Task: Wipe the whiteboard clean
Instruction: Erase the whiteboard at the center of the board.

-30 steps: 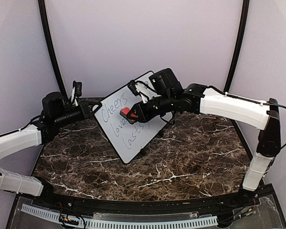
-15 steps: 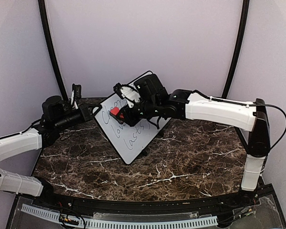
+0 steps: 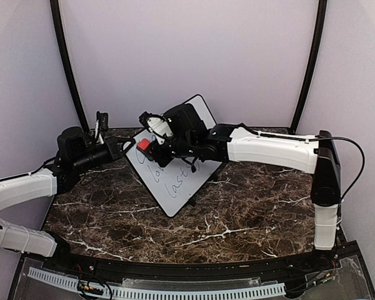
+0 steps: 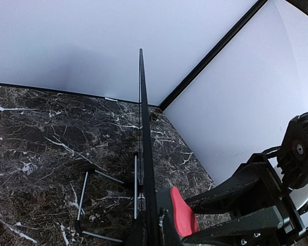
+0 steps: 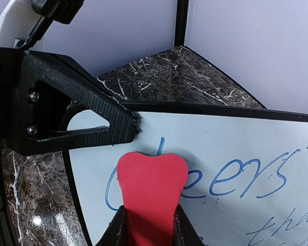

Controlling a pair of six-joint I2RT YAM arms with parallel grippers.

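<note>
Now: eraser pressed to the propped whiteboard

From above, the whiteboard (image 3: 186,178) stands tilted on the dark marble table (image 3: 237,212). The left gripper (image 3: 126,147) is closed on the board's frame at its near corner. Just beside it, the right gripper (image 3: 149,146) pinches a red eraser (image 3: 142,144) against the board's upper part. Dark handwriting runs below and to the right of that gripper.

At the left wrist, the board is seen edge-on, a thin black line (image 4: 142,133) running straight away from the fingers, which sit on either side of it. Its wire feet (image 4: 84,202) rest on the marble to the left of the edge. The eraser (image 4: 183,217) and the other arm's black fingers (image 4: 236,205) lie to the right.

At the right wrist, the fingers (image 5: 117,231) are pressed together on the eraser (image 5: 151,187). Its rounded tip lies flat on the white face (image 5: 220,138) over the first letter of blue script reading "Cheers". More blue strokes trail off to the right. A black finger of the left gripper (image 5: 77,110) lies on the corner just beyond the tip.
</note>
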